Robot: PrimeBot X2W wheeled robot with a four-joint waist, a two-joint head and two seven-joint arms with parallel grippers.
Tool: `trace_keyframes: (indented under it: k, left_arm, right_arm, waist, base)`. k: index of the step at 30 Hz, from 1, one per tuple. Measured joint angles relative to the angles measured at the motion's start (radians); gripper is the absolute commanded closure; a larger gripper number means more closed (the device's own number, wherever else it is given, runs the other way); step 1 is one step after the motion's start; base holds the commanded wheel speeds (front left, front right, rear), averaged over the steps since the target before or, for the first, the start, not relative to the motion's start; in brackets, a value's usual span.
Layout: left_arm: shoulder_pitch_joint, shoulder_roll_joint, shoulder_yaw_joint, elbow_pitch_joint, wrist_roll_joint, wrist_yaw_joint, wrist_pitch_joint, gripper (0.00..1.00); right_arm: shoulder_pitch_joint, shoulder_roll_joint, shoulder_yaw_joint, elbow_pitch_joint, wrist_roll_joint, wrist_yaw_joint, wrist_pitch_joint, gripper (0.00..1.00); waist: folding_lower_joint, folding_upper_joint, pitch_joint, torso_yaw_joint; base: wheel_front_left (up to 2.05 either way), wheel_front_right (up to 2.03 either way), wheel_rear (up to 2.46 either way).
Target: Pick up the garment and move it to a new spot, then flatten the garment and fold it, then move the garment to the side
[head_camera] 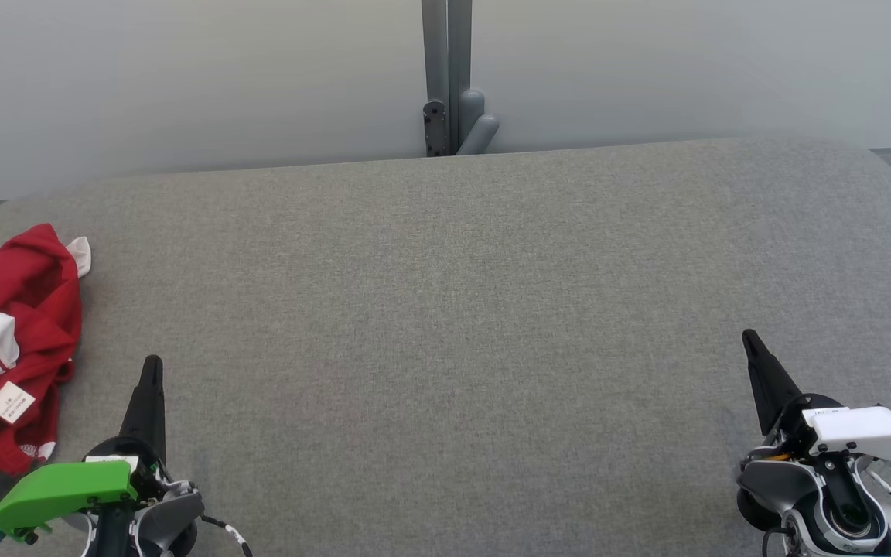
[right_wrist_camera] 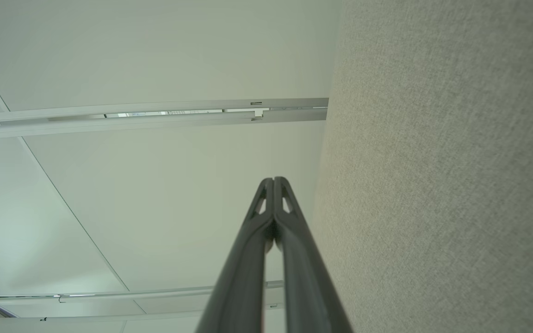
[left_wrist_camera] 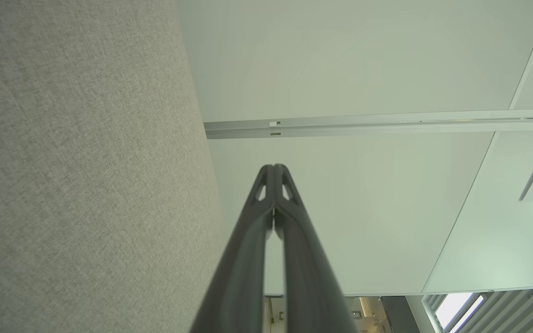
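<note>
The garment, a crumpled red piece with white patches and a small label, lay at the left end of the grey padded table, partly cut off by the edge of the head view. It sat just to the outer side of the left gripper, alongside the fingers and reaching well past their tips. Its long axis ran roughly parallel to them. In the left wrist view the left gripper had its jaws pressed together and held nothing. Bare cloth surface lay between the two arms. The right gripper stood well apart from the garment, and its jaws were likewise closed and empty in its wrist view. The left arm was clearly the nearer, so the pickup probably called for opening those jaws and swinging outward.
</note>
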Motion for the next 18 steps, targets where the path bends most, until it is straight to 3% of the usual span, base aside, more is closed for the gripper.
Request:
trace_keyframes:
  k: [15, 16, 18]
  left_arm:
    - [0.000, 0.000, 0.000, 0.000, 0.000, 0.000, 0.000, 1.00]
    - [0.000, 0.000, 0.000, 0.002, 0.000, 0.000, 0.000, 0.00]
    - [0.011, -0.003, 0.000, 0.018, 0.000, 0.000, 0.000, 0.00]
  right_arm:
    - [0.000, 0.000, 0.000, 0.000, 0.000, 0.000, 0.000, 1.00]
    - [0.000, 0.000, 0.000, 0.002, 0.000, 0.000, 0.000, 0.00]
    - [0.010, 0.005, 0.001, 0.016, 0.000, 0.000, 0.000, 0.00]
  waist:
    - [0.0000, 0.0000, 0.000, 0.000]
    - [0.0000, 0.0000, 0.000, 0.000]
    - [0.0000, 0.0000, 0.000, 0.000]
  base:
    - [0.00, 0.00, 0.00]
    - [0.00, 0.00, 0.00]
    - [0.00, 0.00, 0.00]
